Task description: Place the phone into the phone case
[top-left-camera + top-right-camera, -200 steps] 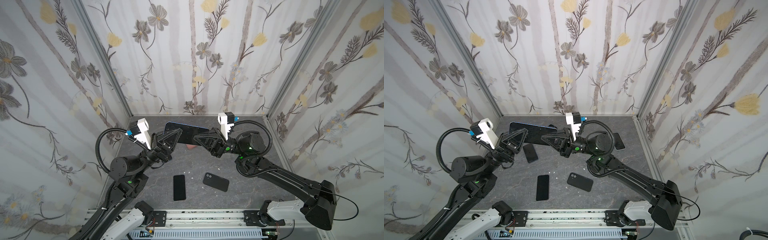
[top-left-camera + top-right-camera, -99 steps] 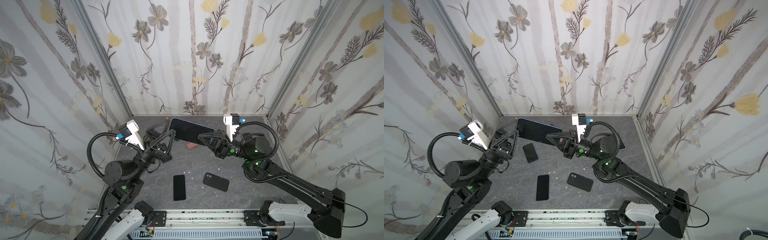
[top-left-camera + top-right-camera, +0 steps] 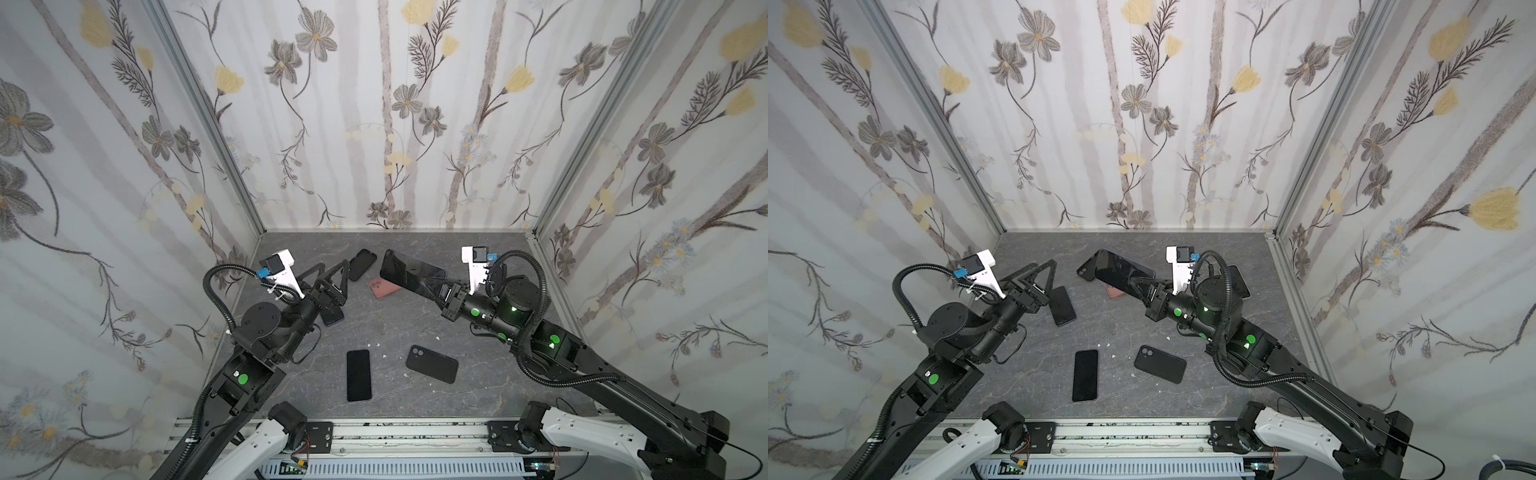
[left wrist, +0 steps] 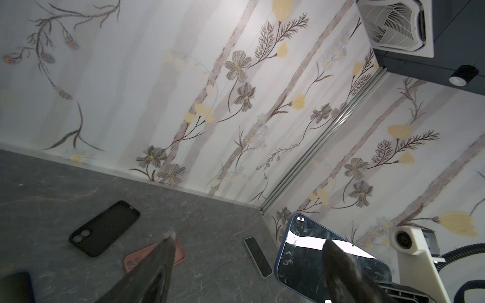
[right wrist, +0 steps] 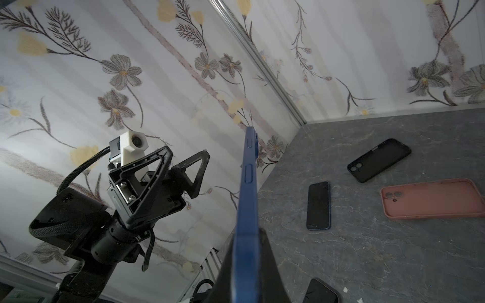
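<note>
A dark glossy phone (image 3: 409, 270) with a blue phone case (image 5: 246, 189) round its edge hangs above the back of the table in both top views. My right gripper (image 3: 434, 287) is shut on its right end; in the right wrist view the case's blue side stands between the fingers (image 5: 270, 251). My left gripper (image 3: 332, 270) is open with nothing in it, to the left of the phone and apart from it. In the left wrist view the phone's screen (image 4: 309, 259) lies partly behind one fingertip (image 4: 338, 257).
On the grey table (image 3: 395, 328) lie a pink case (image 3: 384, 287), an empty black case (image 3: 362, 264), a black case back up (image 3: 432, 363), a black phone (image 3: 358, 375), and another phone (image 3: 1063, 305) below my left gripper. Flowered walls close three sides.
My left gripper has opened, let go of the phone's left end and drawn back to the left. My right gripper has shifted right, still holding the phone.
</note>
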`<move>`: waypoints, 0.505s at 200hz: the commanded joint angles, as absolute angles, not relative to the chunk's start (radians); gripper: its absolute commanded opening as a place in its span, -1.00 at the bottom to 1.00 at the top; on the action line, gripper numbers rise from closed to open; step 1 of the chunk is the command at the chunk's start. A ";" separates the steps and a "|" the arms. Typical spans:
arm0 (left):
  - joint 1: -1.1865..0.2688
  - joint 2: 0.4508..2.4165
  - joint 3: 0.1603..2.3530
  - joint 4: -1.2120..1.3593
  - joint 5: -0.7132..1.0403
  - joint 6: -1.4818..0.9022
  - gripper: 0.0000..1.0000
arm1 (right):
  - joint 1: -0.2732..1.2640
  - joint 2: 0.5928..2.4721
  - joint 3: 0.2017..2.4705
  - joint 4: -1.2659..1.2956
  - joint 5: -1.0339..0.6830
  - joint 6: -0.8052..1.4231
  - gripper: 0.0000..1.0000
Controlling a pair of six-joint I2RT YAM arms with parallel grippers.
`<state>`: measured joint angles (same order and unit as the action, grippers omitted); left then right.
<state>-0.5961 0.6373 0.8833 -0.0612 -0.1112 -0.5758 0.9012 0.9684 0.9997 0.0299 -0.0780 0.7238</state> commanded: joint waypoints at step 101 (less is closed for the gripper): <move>-0.750 1.046 0.809 -0.194 0.094 -0.604 0.50 | 0.904 0.662 0.779 -0.690 0.019 1.109 -1.00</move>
